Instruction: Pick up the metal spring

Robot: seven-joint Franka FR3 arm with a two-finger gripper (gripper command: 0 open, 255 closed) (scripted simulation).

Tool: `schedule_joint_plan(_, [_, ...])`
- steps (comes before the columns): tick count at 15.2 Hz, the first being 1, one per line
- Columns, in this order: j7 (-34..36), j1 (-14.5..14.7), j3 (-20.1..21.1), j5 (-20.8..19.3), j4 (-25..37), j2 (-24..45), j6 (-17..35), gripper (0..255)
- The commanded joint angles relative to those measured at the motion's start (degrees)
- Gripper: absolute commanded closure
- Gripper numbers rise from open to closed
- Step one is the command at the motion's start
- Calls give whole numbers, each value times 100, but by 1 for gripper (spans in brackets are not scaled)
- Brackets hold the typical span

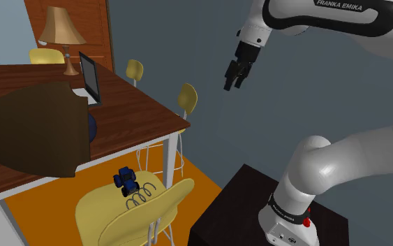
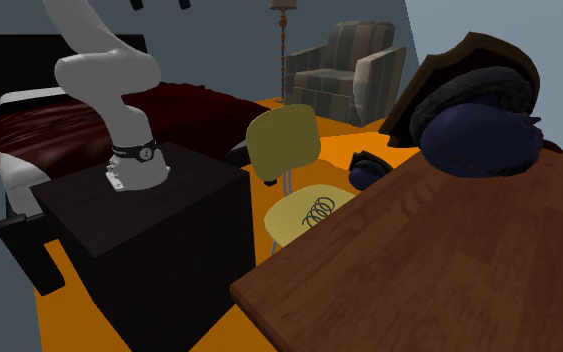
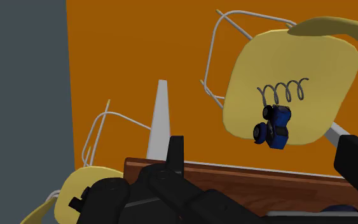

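Fingers (image 3: 173,153): two black bars standing wide apart, with nothing between them.
Gripper (image 1: 232,84): high up, tips angled downward, well apart from the chair, holding nothing.
Spring (image 3: 283,91): grey wire coils lying on their side about mid-seat on the yellow chair (image 3: 323,70).
Spring axis: the long axis runs side to side across the seat, roughly parallel to the backrest edge, with the ends pointing toward the seat's two side edges.
Toy truck (image 3: 273,126): blue, just beside one end of the spring, toward the seat edge that faces the wooden table (image 1: 132,105).
Stand (image 1: 236,203): dark box near the chair.
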Motion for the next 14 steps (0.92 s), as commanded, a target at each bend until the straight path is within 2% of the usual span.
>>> schedule_joint_plan(1, [0, 0, 0, 0, 0, 0, 0, 0])
schedule_joint_plan(8, [445, 212, 633, 87, -413, 749, 932, 0])
schedule_joint_plan(14, [866, 361, 1158, 63, -522, 1644, 1714, 0])
